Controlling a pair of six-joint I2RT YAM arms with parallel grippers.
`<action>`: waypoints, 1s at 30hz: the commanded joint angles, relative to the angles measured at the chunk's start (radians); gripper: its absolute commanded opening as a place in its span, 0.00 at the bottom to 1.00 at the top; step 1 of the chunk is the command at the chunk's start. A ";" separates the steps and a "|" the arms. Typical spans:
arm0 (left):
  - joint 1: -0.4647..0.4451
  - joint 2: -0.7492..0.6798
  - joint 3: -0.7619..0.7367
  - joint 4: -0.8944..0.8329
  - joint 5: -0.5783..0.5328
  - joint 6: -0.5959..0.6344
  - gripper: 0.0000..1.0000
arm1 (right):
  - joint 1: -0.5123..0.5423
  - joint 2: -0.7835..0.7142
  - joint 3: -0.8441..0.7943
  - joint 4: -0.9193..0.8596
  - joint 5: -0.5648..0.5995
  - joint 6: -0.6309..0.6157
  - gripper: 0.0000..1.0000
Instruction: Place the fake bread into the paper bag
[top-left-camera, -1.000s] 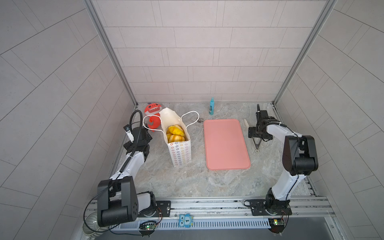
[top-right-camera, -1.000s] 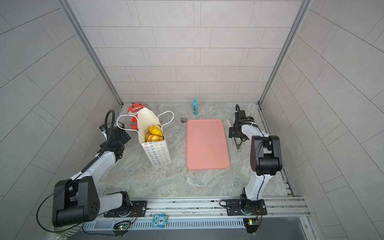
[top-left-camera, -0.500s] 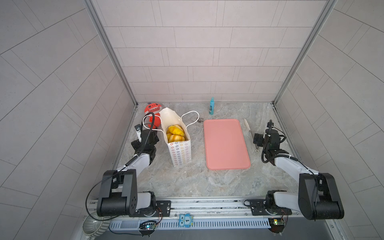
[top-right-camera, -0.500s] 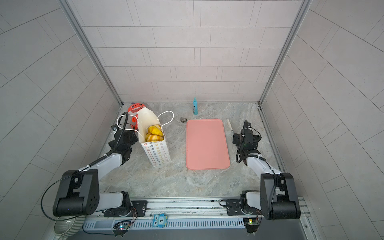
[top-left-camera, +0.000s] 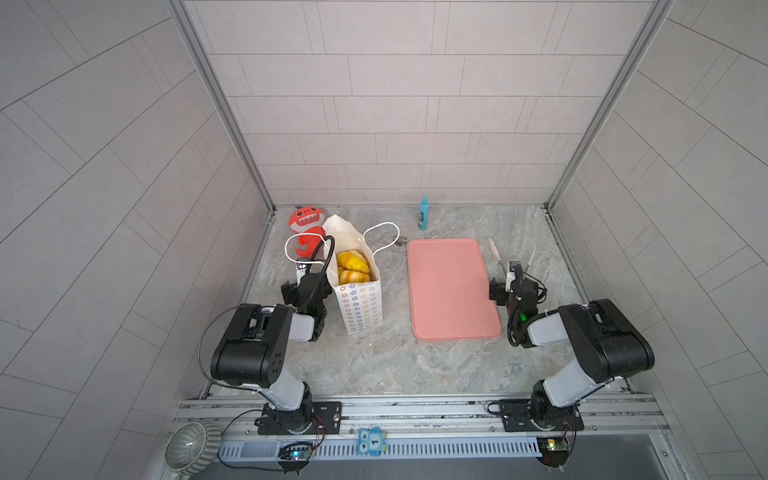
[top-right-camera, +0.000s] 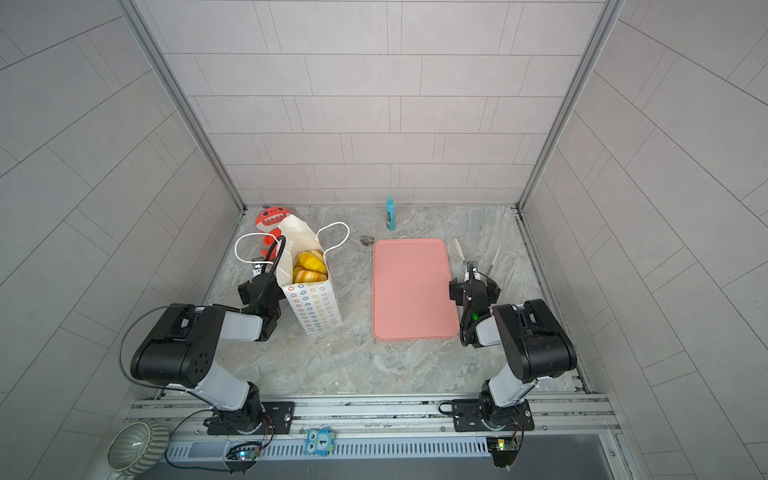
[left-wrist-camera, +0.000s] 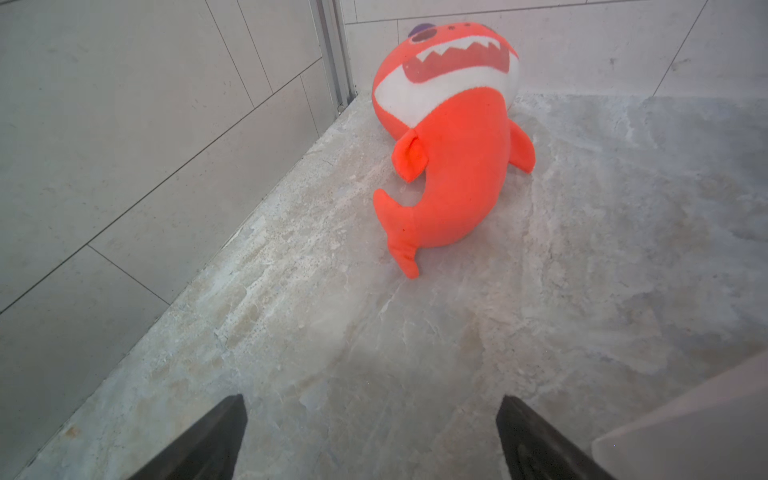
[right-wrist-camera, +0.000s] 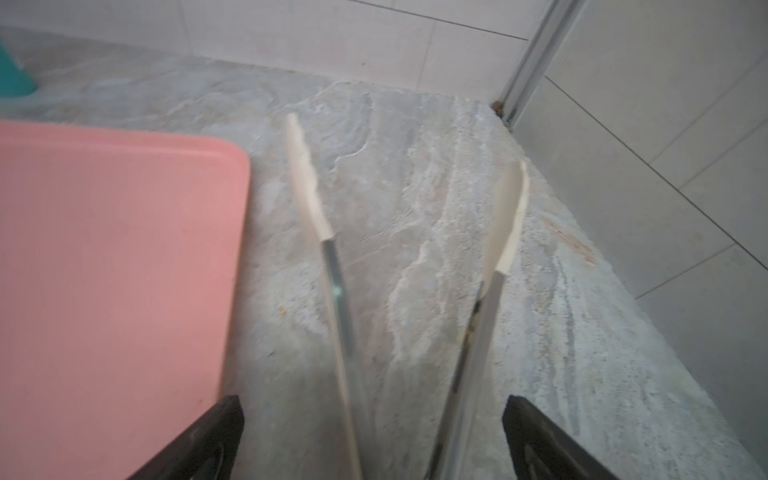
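1. At the front rail, 6 o'clock of the desk (top-left-camera: 374, 365), a small blue owl tag (top-left-camera: 372, 442) bears the digit "1". A grey ribbed bowl (top-left-camera: 189, 446) sits off the desk at 7 o'clock.
2. The left hand (left-wrist-camera: 374, 436) hangs low over bare desk, its fingers spread wide with nothing between them. It is just beside the paper bag (top-left-camera: 361, 307), at the bag's 9 o'clock. Whether it touches the bag cannot be told.
3. The paper bag stands upright at 9 o'clock of the pink tray (top-left-camera: 451, 291), mouth open, with white cord handles looping out to either side. Its near side panel carries rows of small coloured flowers.
4. The fake bread (top-left-camera: 352, 266) lies inside the bag. Golden-yellow pieces show in its mouth, a striped one nearest.
5. The pink tray lies flat on the desk, right of centre.
6. The right hand (right-wrist-camera: 372, 432) is just off the tray's edge at 3 o'clock, fingers wide apart. The arms of a pair of tongs (right-wrist-camera: 307, 187), white-tipped, run out between the fingers toward 12 o'clock, clear of the fingertips in view. Any hold on them farther back is hidden.
7. A small metal piece (top-left-camera: 401, 242) lies at the tray's 11 o'clock, near a bag handle. It is too small to identify.
8. A red plush shark (left-wrist-camera: 449, 137) lies at the bag's 11 o'clock, in the far left corner.
9. A teal bottle (top-left-camera: 423, 212) stands upright by the back wall at the tray's 12 o'clock. Its label is too small to read.
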 joint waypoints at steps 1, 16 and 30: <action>-0.005 -0.003 0.028 0.061 -0.030 0.014 1.00 | 0.012 0.005 0.012 0.162 0.086 -0.075 0.99; -0.002 0.006 0.023 0.086 -0.025 0.019 1.00 | -0.042 -0.016 0.062 0.029 0.035 -0.016 0.99; -0.002 0.012 0.029 0.082 -0.026 0.021 1.00 | -0.054 -0.020 0.070 0.008 0.009 -0.009 0.99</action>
